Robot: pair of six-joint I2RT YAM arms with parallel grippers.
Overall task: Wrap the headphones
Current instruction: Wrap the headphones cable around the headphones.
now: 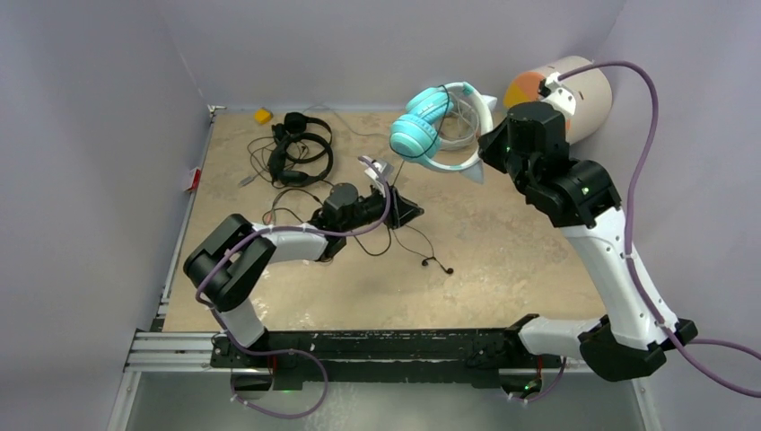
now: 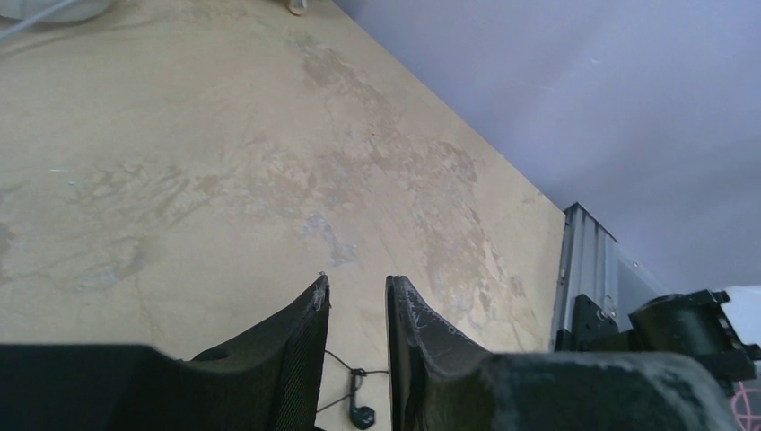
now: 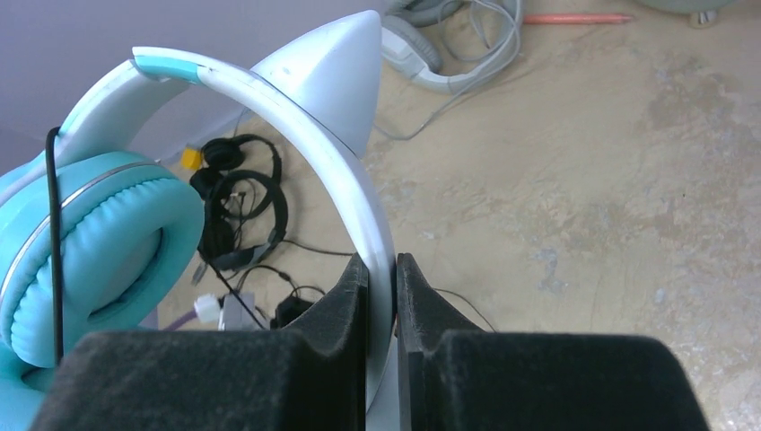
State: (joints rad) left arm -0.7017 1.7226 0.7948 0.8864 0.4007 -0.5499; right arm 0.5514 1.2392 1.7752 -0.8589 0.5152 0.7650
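Right gripper (image 3: 382,265): clamped on the white band (image 3: 296,117) of the teal headphones (image 1: 431,126), just under a cat ear.
Left gripper (image 2: 357,287): low over the table (image 1: 502,251), jaws at a narrow slit; whether anything is pinched, cannot tell.
Step in hand: probably catching the thin black cord (image 2: 345,366) for winding.
Doing it well: firm pinch on the cord near the cup, slack taken up gently, even loops laid round the band, no jerk against the right grip.
Cord versus left jaws: cannot tell; seen through the slit, beneath the fingers, is a black earbud on the table.
Headphones versus jaws: lifted off the table, cups to the left of the right jaws.
Black headphones (image 1: 301,148): far left corner, well apart.
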